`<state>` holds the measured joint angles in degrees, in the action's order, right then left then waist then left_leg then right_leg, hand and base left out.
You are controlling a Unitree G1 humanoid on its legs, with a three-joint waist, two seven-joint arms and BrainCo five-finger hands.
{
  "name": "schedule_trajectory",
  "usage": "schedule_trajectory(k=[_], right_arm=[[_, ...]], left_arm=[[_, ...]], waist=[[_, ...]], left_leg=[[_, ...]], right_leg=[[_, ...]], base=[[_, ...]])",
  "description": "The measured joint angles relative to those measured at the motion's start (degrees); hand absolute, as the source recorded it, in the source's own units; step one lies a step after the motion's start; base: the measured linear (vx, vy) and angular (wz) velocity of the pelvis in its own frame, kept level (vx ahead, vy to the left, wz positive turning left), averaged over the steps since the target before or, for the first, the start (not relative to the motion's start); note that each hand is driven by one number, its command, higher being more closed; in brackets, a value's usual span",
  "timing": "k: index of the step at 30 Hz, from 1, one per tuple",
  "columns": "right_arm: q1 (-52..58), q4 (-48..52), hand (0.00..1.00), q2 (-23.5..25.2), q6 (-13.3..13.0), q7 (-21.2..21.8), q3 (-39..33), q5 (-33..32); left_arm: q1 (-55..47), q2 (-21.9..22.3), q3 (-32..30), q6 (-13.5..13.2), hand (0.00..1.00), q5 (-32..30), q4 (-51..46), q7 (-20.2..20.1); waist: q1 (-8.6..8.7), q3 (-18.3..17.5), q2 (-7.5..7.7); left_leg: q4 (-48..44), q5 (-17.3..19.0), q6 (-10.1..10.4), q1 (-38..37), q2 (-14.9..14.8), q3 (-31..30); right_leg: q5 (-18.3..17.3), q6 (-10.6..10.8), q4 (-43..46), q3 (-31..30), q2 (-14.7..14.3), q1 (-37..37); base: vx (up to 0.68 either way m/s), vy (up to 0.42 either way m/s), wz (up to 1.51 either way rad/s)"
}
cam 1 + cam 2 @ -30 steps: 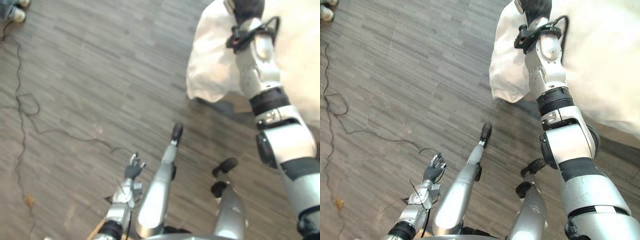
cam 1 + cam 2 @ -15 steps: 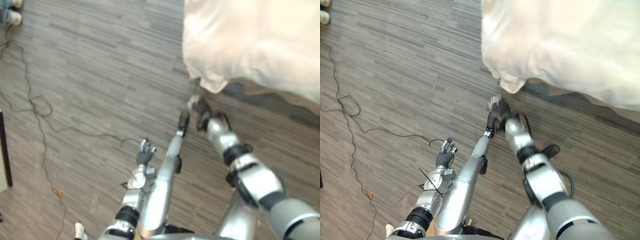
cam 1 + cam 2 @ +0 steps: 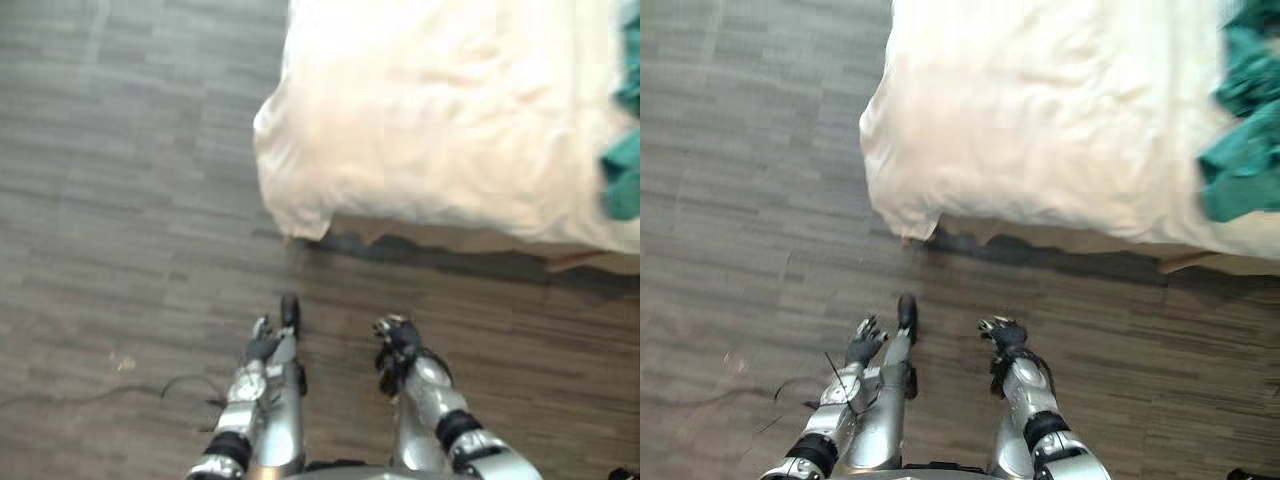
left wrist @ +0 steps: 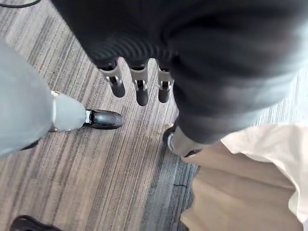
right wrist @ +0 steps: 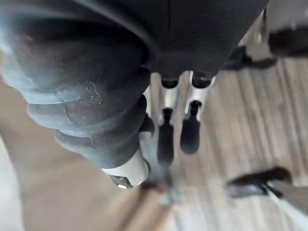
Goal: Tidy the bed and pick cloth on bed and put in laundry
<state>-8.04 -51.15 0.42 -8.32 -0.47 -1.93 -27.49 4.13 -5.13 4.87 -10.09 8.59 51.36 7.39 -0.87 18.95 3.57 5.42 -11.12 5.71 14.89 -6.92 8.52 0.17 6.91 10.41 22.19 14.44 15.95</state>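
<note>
**Both hands empty, the cloth waited at the far right of the bed**

The teal-green crumpled cloth lay on the bed with a cream-white cover, at its right side, well apart from both hands. The left hand and the right hand hung low and near the robot, above the grey wood-plank floor, in front of the near edge of the bed.

I judge that the step in hand was to approach the cloth. To do it well, the robot should first come closer and more to the right, until the cloth is within reach. One hand should then go over the bed edge with straight fingers and close on a thick fold of the cloth, not on the cover under it, so that the cover is not pulled along.

The eye views gave the place of the cloth, and the right eye view gave more of it. The wrist views made the fingers clear: the left fingers and the right fingers hung straight and relaxed and held nothing. The left wrist view also showed a corner of the cover hanging close to that hand.
</note>
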Motion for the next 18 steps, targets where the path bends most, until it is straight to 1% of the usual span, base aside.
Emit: schedule_trajectory(k=[1,2,3,4,5,6,7,8,9,10,12,13,14,16,18], right_arm=[[1.0,-0.1,0.00,0.0,0.0,-0.2,-1.0,0.2],[3.0,-0.4,0.00,0.0,0.1,-0.6,-3.2,1.6],[4.5,-1.2,0.00,-0.6,0.3,-0.9,-4.8,3.5],[5.0,-1.9,0.00,-0.9,0.4,-0.9,-5.3,4.1],[5.8,-3.1,0.00,-1.1,1.1,-1.3,-6.1,6.7],[6.3,-4.6,0.00,-1.1,1.6,-2.1,-7.6,9.4],[6.8,-5.7,0.00,-1.2,2.1,-2.5,-8.5,11.5],[7.5,-6.1,0.00,-1.2,2.4,-2.8,-9.3,13.0],[8.1,-6.1,0.00,-1.3,2.5,-3.1,-10.2,14.4],[8.8,-6.1,0.00,-1.5,2.6,-3.2,-11.6,15.9],[10.8,-6.3,0.00,-2.5,3.1,-3.4,-14.7,17.9],[11.1,-6.3,0.00,-2.6,3.2,-3.4,-15.5,18.2],[12.1,-6.3,0.00,-3.0,3.3,-3.7,-16.7,18.8],[13.5,-6.3,0.00,-3.1,3.5,-4.3,-17.7,19.1],[15.6,-6.3,0.00,-2.8,3.9,-4.5,-19.0,19.1]], left_arm=[[-0.6,-0.2,0.2,0.3,0.00,-0.9,0.6,-0.1],[-1.4,-0.4,0.4,1.0,0.00,-2.9,1.6,-0.8],[-2.1,-0.7,0.7,1.3,0.00,-4.2,2.3,-1.1],[-2.3,-0.7,0.7,1.4,0.00,-4.7,2.8,-1.2],[-2.8,-0.7,0.6,1.8,0.00,-5.0,3.4,-1.2],[-3.1,-0.7,-0.1,2.4,0.00,-5.0,4.3,-1.2],[-3.2,-0.6,-0.7,2.6,0.00,-5.0,5.4,-1.3],[-3.6,-0.6,-1.1,3.0,0.00,-5.5,5.6,-1.3],[-4.0,-0.7,-1.7,3.3,0.00,-5.9,5.6,-1.3],[-4.3,-0.8,-2.6,3.5,0.00,-6.1,5.8,-1.4],[-4.1,-0.6,-3.3,3.8,0.00,-7.2,7.3,-2.3],[-4.1,-0.6,-3.3,3.9,0.00,-7.4,7.7,-2.4],[-4.5,-0.4,-3.9,4.4,0.00,-8.4,8.1,-2.4],[-4.5,0.5,-6.3,4.7,0.00,-8.3,8.8,-2.4],[-4.6,1.4,-9.0,4.9,0.00,-8.0,9.2,-2.4]], waist=[[0.32,-0.8,0.29],[0.33,-2.2,0.66],[0.55,-3.4,0.59],[0.81,-3.9,0.47],[1.61,-4.6,0.12],[2.44,-4.9,-0.42],[2.95,-5.5,-0.92],[3.12,-6.1,-1.29],[3.20,-6.4,-1.46],[3.32,-6.5,-1.68],[4.23,-7.2,-2.82],[4.39,-7.4,-3.01],[4.80,-7.7,-3.26],[5.02,-8.0,-3.54],[5.17,-8.7,-3.44]], left_leg=[[0.0,0.5,-0.1,-1.1,0.1,0.8],[0.0,1.6,0.0,-3.8,0.1,2.9],[0.0,2.5,0.0,-6.2,0.1,4.8],[0.0,3.0,0.2,-7.3,0.1,5.8],[0.0,3.8,0.3,-9.7,-0.2,7.5],[0.0,4.7,0.9,-12.3,-0.8,9.5],[0.0,5.3,1.4,-13.7,-1.5,11.1],[0.0,5.8,1.9,-14.9,-2.2,12.5],[0.0,6.1,2.3,-15.8,-2.6,13.7],[0.0,6.5,2.9,-17.3,-3.4,15.4],[0.0,7.2,4.0,-19.6,-5.4,18.5],[0.0,7.2,4.3,-20.1,-5.7,19.3],[0.0,7.6,4.9,-21.8,-6.5,21.7],[-0.1,8.2,5.5,-23.7,-7.2,24.0],[-3.7,10.7,5.9,-24.8,-8.3,27.3]], right_leg=[[0.3,0.0,-0.8,-0.6,-0.1,-1.0],[1.1,0.0,-1.9,-2.2,-0.4,-2.5],[1.4,0.3,-2.8,-3.8,-0.6,-4.0],[1.5,0.3,-3.0,-4.5,-0.7,-4.6],[1.5,0.3,-3.1,-5.2,-0.8,-5.9],[1.3,-0.4,-2.6,-3.7,-0.9,-6.7],[0.7,-1.8,-1.5,-0.2,-0.8,-6.9],[-0.1,-3.4,-0.2,3.1,-0.5,-6.9],[-0.4,-3.6,0.7,4.7,-0.2,-7.0],[-0.6,-3.5,1.4,4.2,-0.9,-7.3],[-0.7,-3.6,1.1,2.2,-3.4,-7.7],[-0.7,-3.6,0.7,1.4,-4.0,-7.8],[-0.6,-3.7,0.1,-0.4,-5.4,-8.0],[-0.5,-3.7,-0.7,-2.3,-6.8,-8.6],[-1.4,-3.6,-1.2,-5.4,-8.0,-8.6]], base=[[0.17,-0.007,-0.65],[0.15,-0.003,-0.81],[0.15,-0.002,-0.84],[0.14,0.004,-0.79],[0.11,0.002,-0.75],[0.10,-0.010,-0.88],[0.07,-0.022,-0.85],[0.05,-0.029,-0.77],[0.08,-0.041,-0.81],[0.11,-0.098,-0.76],[0.11,-0.127,-0.77],[0.09,-0.079,-0.88],[0.07,-0.046,-0.71],[0.08,-0.022,-0.74],[0.07,0.013,-0.86]])
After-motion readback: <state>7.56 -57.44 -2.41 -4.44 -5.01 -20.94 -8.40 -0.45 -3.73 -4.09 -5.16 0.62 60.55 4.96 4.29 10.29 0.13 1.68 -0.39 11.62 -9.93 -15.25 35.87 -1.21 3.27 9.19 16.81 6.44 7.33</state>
